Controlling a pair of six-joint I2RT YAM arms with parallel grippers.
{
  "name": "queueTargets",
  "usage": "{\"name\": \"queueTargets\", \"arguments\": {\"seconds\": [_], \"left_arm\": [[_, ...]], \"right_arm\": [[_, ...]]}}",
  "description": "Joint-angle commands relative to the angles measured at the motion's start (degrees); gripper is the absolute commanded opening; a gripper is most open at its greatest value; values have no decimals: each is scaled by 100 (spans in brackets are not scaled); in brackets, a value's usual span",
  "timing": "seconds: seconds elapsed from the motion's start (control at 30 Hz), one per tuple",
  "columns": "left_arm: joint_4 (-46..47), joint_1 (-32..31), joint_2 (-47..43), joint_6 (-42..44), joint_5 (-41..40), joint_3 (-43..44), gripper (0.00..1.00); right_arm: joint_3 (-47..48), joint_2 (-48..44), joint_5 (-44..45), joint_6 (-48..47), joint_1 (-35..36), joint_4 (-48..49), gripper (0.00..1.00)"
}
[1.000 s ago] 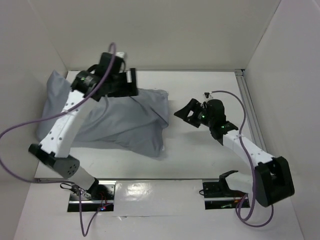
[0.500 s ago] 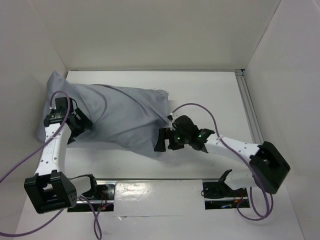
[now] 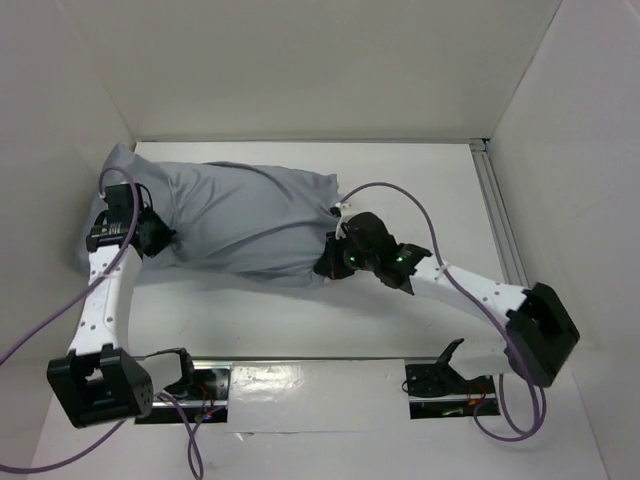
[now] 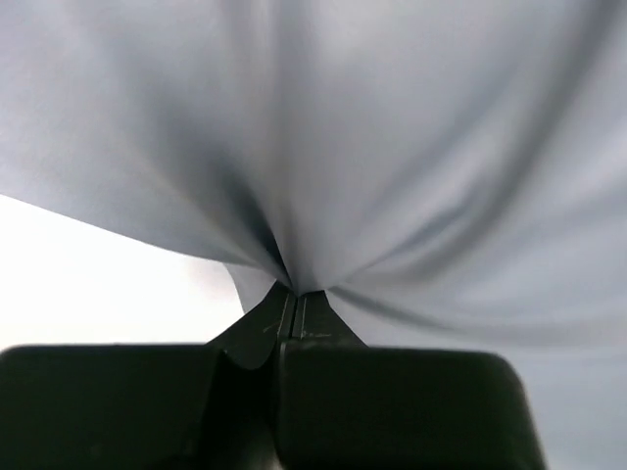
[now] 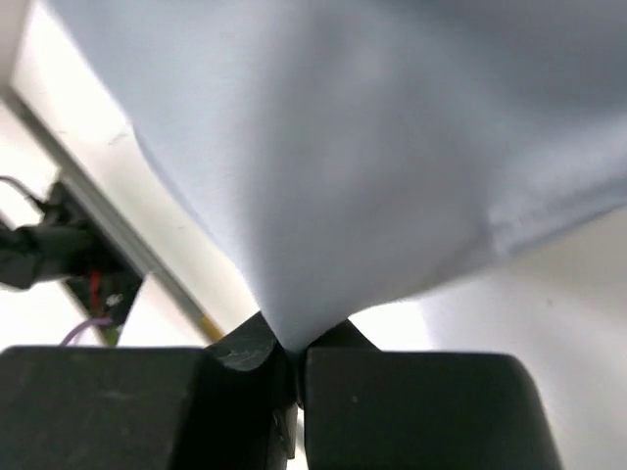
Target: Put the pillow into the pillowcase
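The blue-grey pillowcase [image 3: 240,215] lies bulging across the left half of the white table. The pillow is hidden; no white cushion shows. My left gripper [image 3: 163,238] is at the sack's near left edge, shut on a pinch of its fabric. In the left wrist view the pillowcase [image 4: 411,147] fans out in folds from the closed left gripper [image 4: 294,296]. My right gripper [image 3: 327,264] holds the sack's near right corner. In the right wrist view the cloth [image 5: 343,147] narrows to a point between the shut right gripper [image 5: 294,345].
White walls enclose the table on the left, back and right. An aluminium rail [image 3: 497,215] runs along the right side. The arm bases sit on a shiny plate [image 3: 300,385] at the near edge, with purple cables looping beside both arms.
Both arms came down to the pillowcase's near edge, then both grippers shut on its fabric. The sack now looks pulled straighter and tauter between them.
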Motion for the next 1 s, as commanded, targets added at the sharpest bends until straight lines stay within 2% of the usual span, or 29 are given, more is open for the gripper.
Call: {"name": "queueTargets", "arguments": {"seconds": [0.0, 0.17, 0.2, 0.3, 0.37, 0.43, 0.57, 0.6, 0.63, 0.7, 0.73, 0.77, 0.8, 0.83, 0.87, 0.9, 0.97], "left_arm": [[-139, -314, -859, 27, -62, 637, 0], [-895, -613, -1678, 151, -141, 1367, 0], [-1088, -675, -1758, 203, -141, 1812, 0], [-2073, -1138, -1698, 3, -728, 2579, 0], [-2136, -1395, -1749, -60, -835, 2897, 0], [-1689, -1545, -1619, -60, -538, 3054, 0], [-1074, -1598, -295, 238, 218, 3371, 0], [-959, -1650, 92, 378, 219, 3459, 0], [-828, -1712, 888, 380, 219, 3573, 0], [-756, -1782, 1639, 528, 89, 4073, 0], [-756, -1843, 2287, 625, -60, 4275, 17], [-826, -1844, 2571, 730, -140, 4730, 33], [-992, -1905, 2818, 792, -297, 5004, 42], [-1202, -1967, 3012, 862, -299, 5285, 50], [-1352, -2019, 3136, 863, -360, 5627, 57], [-1432, -2089, 3137, 924, -439, 5709, 66], [-1433, -2378, 2866, 1012, -553, 5632, 72]], "right_arm": [[538, -912, -70, -462, -2, -1044, 0], [977, -2072, -10, -139, -2, -2595, 0], [1108, -2483, 104, -59, -2, -3101, 0], [1732, -3117, 289, 450, -2, -3728, 0], [2224, -3260, 290, 687, -2, -4151, 0], [2523, -3260, 386, 978, -2, -4493, 0], [3190, -2480, 1228, 1110, -2, -4715, 0], [3297, -2226, 1439, 1032, -2, -4715, 0], [3402, -1640, 1894, 953, -2, -4715, 0], [3665, -1031, 2353, 533, -80, -4487, 0], [3745, -419, 2825, 391, -185, -4408, 0], [3833, -117, 2882, 242, -378, -4181, 5], [3956, 156, 2883, 40, -1015, -4048, 18], [4027, 637, 2604, 38, -1395, -3960, 71], [4097, 807, 2349, 38, -1782, -3959, 83], [4098, 913, 2085, 38, -2438, -3707, 88], [3783, 801, 1410, 38, -2926, -3319, 95]]}}
